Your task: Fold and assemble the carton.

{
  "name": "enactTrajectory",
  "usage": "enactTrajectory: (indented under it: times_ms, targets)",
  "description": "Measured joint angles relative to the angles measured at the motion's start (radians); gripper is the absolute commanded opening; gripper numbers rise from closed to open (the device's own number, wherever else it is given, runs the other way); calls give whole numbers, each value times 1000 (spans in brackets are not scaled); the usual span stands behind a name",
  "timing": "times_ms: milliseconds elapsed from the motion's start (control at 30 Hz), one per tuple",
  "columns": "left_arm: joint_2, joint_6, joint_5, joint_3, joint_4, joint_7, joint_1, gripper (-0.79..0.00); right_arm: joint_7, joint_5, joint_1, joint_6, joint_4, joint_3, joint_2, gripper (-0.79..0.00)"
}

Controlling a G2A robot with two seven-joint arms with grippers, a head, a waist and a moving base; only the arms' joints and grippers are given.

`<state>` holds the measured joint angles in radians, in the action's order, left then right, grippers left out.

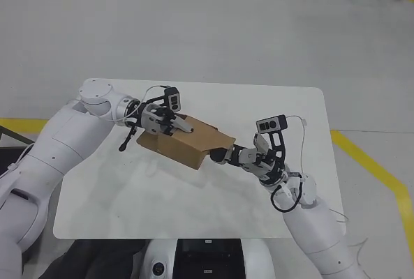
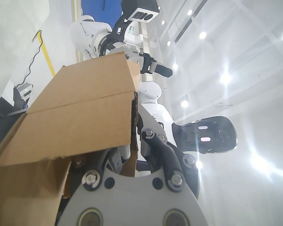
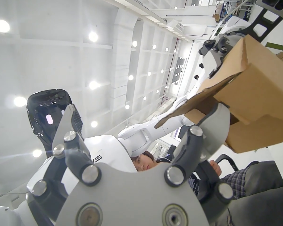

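Over the middle of the table (image 1: 290, 104) the half-folded carton (image 1: 186, 141) is stretching slantwise between my arms, and it could be twisting or tearing. My left gripper (image 1: 169, 124) is clamping its wall at the centre-left end, while my right gripper (image 1: 219, 155) is standing wide open at the other end, one finger (image 3: 214, 123) poking under a loose flap (image 3: 198, 102) that might be creasing wrongly. The top view is giving the whole layout; my right wrist view is revealing that spread and the flap's ragged edge.

You can make out one line of dark lettering beside a small round logo, printed on the blue panel (image 2: 94, 5) far back in the room.
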<state>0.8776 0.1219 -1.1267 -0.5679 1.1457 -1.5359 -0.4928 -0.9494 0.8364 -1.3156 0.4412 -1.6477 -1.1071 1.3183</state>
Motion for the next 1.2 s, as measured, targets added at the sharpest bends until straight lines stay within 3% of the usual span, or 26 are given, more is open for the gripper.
enactTrajectory:
  times_ms: [1200]
  targets:
    - [-17, -8, 5, -58, 28, 0, -29, -785, -8, 105, 46, -39, 79, 26, 23, 0]
